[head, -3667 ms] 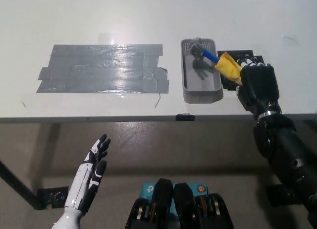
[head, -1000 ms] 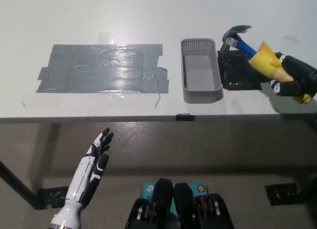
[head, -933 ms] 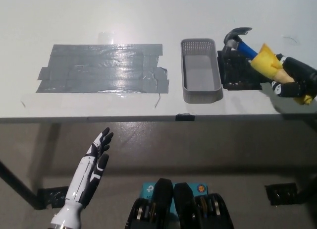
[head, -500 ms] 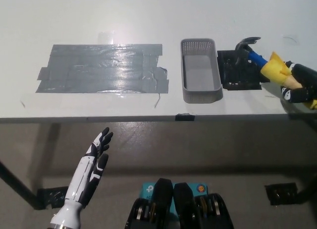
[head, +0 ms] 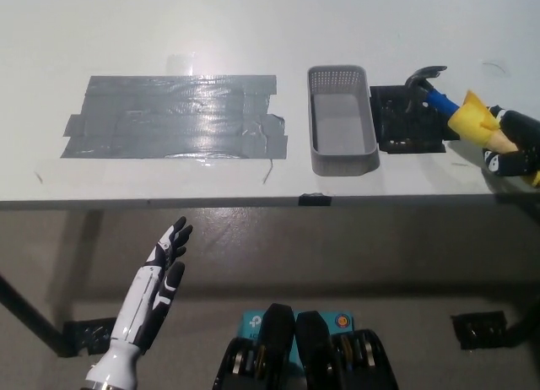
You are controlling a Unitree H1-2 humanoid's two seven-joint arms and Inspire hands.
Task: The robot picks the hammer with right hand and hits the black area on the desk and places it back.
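Now hammer [head: 451, 105] in right robot hand [head: 513, 143] — head over black area [head: 407, 120].

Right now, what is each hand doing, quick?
Left hand: open, holding nothing, below the desk edge.
Right hand: shut on the hammer, its head at the black area.

The hammer [head: 445, 103] (blue neck, yellow grip) lies tilted, its dark head over the black area [head: 406, 130].

Hammer [head: 451, 111]: blue and yellow handle, dark head. Grey mesh basket [head: 342, 121]. Black square [head: 407, 120], silver-grey tape patch [head: 175, 116], white table [head: 253, 27].
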